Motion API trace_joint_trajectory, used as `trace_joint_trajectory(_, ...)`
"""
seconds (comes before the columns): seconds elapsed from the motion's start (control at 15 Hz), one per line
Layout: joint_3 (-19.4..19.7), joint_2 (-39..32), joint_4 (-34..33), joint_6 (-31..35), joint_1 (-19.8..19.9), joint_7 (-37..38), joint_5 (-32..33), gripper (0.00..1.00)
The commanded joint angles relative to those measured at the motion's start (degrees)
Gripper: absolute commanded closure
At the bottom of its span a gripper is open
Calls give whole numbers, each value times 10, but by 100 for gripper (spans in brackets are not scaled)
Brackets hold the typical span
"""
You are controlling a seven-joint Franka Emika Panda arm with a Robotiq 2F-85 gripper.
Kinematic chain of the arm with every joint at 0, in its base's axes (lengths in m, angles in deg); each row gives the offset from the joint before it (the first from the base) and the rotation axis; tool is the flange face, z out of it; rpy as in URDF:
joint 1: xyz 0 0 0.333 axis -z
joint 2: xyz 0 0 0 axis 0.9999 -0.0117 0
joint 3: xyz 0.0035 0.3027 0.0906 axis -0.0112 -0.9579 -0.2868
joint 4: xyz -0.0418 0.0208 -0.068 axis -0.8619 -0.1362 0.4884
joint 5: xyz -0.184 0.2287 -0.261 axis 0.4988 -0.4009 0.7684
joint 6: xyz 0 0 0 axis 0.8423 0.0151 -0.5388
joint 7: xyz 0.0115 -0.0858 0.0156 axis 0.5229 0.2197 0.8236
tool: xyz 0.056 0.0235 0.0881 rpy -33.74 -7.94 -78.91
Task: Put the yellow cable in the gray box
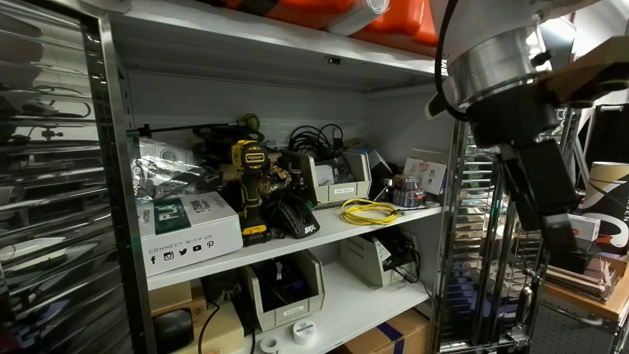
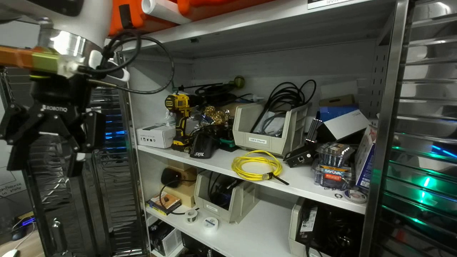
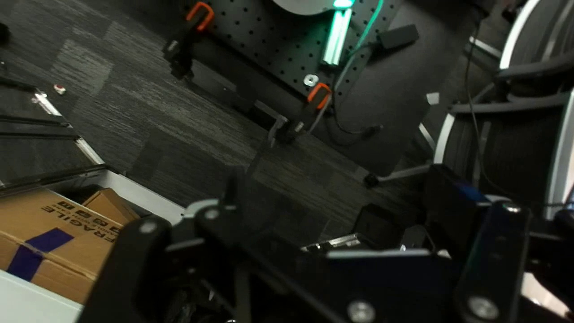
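1. Nearest, outside the front edge of the shelf (image 2: 303,178), the gripper (image 2: 45,167) hangs with its fingers spread and nothing between them.
2. Inward from it, across that edge, the yellow cable (image 2: 250,175) lies flat on the shelf, right of middle, close to the edge.
3. The coil looks nearly round, so no long axis should govern the grasp.
4. Bare shelf flanks it along the front edge, leftward to the black charger (image 2: 202,146); a black device (image 2: 300,156) crowds its right, farther in.
5. Just behind, toward the back edge, stands what I take for the gray box (image 2: 273,144); its front wall is low, but black cables (image 1: 310,143) rising from it could hamper the drop.
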Motion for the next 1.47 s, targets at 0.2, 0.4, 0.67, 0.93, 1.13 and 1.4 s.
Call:
trace_joint_trajectory(0.2, 28, -36, -8, 103, 0, -146, 143, 0)
trace_joint_trajectory(0.4, 39, -53, -17, 193, 5, -157, 143, 0)
trace_joint_trajectory(0.67, 34, -55, -11, 192, 10, -145, 135, 0)
trace_joint_trajectory(0.93, 33, -59, -16, 193, 11, -146, 135, 0)
trace_joint_trajectory(1.13, 33, -59, -16, 193, 11, -146, 135, 0)
trace_joint_trajectory(1.4, 48, -79, 20, 245, 23, -154, 144, 0)
